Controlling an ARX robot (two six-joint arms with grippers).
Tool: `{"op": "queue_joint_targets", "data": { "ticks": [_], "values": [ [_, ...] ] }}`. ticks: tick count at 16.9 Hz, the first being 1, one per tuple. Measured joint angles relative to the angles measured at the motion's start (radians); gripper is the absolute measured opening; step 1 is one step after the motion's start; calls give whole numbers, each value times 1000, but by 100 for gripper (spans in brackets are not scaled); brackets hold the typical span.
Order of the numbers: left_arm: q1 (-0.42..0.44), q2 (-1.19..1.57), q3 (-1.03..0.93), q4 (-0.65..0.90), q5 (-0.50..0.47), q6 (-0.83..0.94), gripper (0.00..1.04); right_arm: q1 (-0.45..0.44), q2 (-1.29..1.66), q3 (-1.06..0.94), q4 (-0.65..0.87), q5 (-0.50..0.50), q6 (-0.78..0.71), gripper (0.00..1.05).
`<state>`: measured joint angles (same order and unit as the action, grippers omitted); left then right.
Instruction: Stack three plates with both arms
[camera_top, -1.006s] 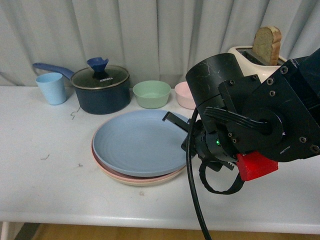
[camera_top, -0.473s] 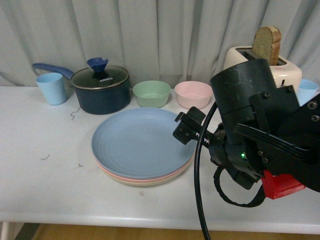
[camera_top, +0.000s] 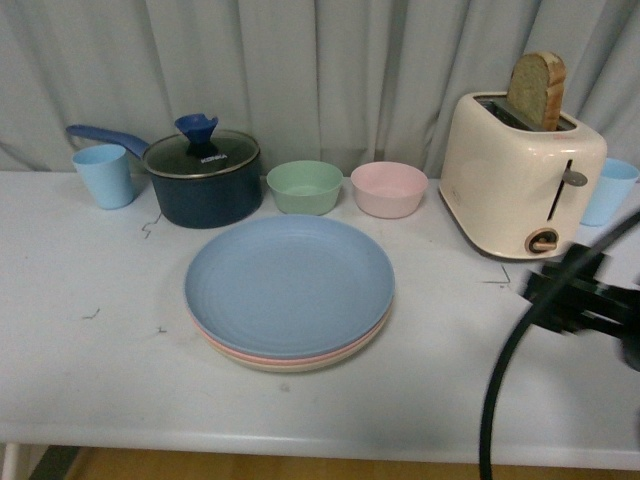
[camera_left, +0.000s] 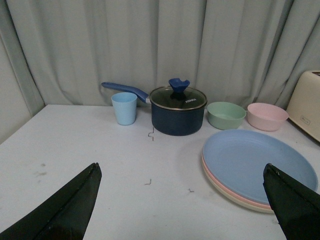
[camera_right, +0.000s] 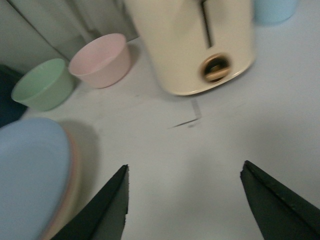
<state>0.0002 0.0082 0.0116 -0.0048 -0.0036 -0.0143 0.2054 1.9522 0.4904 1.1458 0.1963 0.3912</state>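
The three plates lie stacked at the middle of the white table. The blue plate (camera_top: 288, 283) is on top, with the pink rim (camera_top: 318, 357) under it and the beige rim (camera_top: 285, 366) lowest. The stack also shows in the left wrist view (camera_left: 257, 162) and at the edge of the right wrist view (camera_right: 25, 170). My right gripper (camera_top: 560, 290) is open and empty, blurred, low over the table in front of the toaster, well right of the stack; its jaws (camera_right: 185, 165) stand wide apart. My left gripper (camera_left: 182, 165) is open and empty, left of the stack, and is not in the front view.
A cream toaster (camera_top: 520, 180) with a bread slice stands at the back right, a light blue cup (camera_top: 610, 190) beside it. At the back are a green bowl (camera_top: 304, 187), a pink bowl (camera_top: 388, 188), a dark lidded saucepan (camera_top: 200, 180) and another blue cup (camera_top: 103, 175).
My right arm has drawn back to the right, away from the plates, and now barely shows. The blue plate, offset on the stack a second ago, lies centred on it.
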Motion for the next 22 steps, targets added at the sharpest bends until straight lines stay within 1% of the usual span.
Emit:
{"op": "queue_joint_targets", "data": {
  "ticks": [1, 2, 3, 4, 5, 6, 8, 9, 16, 22],
  "values": [
    [0, 0, 0, 1, 1, 0, 98, -69, -102, -106, 96, -47, -148, 56],
    [0, 0, 0, 1, 3, 0, 98, -122, -217, -160, 144, -84, -229, 47],
    [0, 0, 0, 2, 4, 0, 98, -175, -333, -206, 156, -150, -293, 38],
    [0, 0, 0, 2, 3, 0, 98, -211, -473, -285, 98, -176, -336, 25],
    [0, 0, 0, 1, 3, 0, 98, -211, -655, -382, -87, -191, -360, 11],
    [0, 0, 0, 1, 3, 0, 98, -205, -782, -425, -171, -195, -369, 2],
    [0, 0, 0, 2, 3, 0, 98, -206, -1008, -441, -259, -195, -382, 2],
    [0, 0, 0, 2, 3, 0, 98, -206, -1051, -441, -289, -196, -384, 2],
    [0, 0, 0, 1, 3, 0, 98, -206, -1146, -469, -386, -196, -385, 2],
    [0, 0, 0, 1, 3, 0, 98, -206, -1435, -479, -637, -196, -385, 2]
  ]
}}
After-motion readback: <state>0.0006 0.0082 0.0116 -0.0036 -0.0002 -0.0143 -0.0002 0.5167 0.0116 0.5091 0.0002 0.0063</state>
